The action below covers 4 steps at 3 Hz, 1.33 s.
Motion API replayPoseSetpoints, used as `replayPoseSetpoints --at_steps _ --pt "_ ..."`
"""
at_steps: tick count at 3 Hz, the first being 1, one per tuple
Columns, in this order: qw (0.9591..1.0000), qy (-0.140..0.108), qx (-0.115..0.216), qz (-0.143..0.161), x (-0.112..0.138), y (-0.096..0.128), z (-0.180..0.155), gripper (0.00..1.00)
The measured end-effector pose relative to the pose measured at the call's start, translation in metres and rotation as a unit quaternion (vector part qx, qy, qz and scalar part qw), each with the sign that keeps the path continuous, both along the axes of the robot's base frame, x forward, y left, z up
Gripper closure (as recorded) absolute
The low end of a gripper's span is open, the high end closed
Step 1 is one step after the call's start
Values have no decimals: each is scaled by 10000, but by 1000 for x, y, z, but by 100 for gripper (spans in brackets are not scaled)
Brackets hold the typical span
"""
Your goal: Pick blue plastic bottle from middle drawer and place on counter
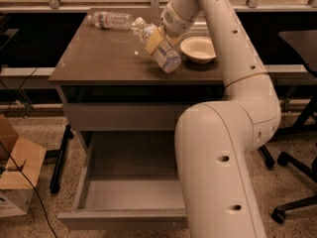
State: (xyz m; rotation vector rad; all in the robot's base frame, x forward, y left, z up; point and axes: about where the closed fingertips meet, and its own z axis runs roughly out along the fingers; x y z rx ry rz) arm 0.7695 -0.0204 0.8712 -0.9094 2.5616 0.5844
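Observation:
My gripper point(154, 38) is over the counter point(99, 58), just left of the white bowl. It is opening around the blue plastic bottle point(164, 56), a small clear bottle with a pale label. The bottle is tilted, its cap up and to the left, its lower end close to the counter top; I cannot tell whether it touches. The middle drawer point(94, 185) is pulled open below, its grey interior bare where it shows. My arm hides the drawer's right part.
A white bowl point(198, 49) sits on the counter's right side. A longer clear bottle with a red-marked label point(110, 20) lies at the counter's back left. A cardboard box point(15, 175) is on the floor at left, an office chair base point(292, 182) at right.

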Motion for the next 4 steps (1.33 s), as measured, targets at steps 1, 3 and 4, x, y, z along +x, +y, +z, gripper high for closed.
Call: replayPoseSetpoints --at_steps 1,3,4 --pt "9998 73 143 107 9 19 -17 35" --pt "9996 -83 254 39 21 27 -17 0" --pt "9996 -83 255 39 21 27 -17 0"
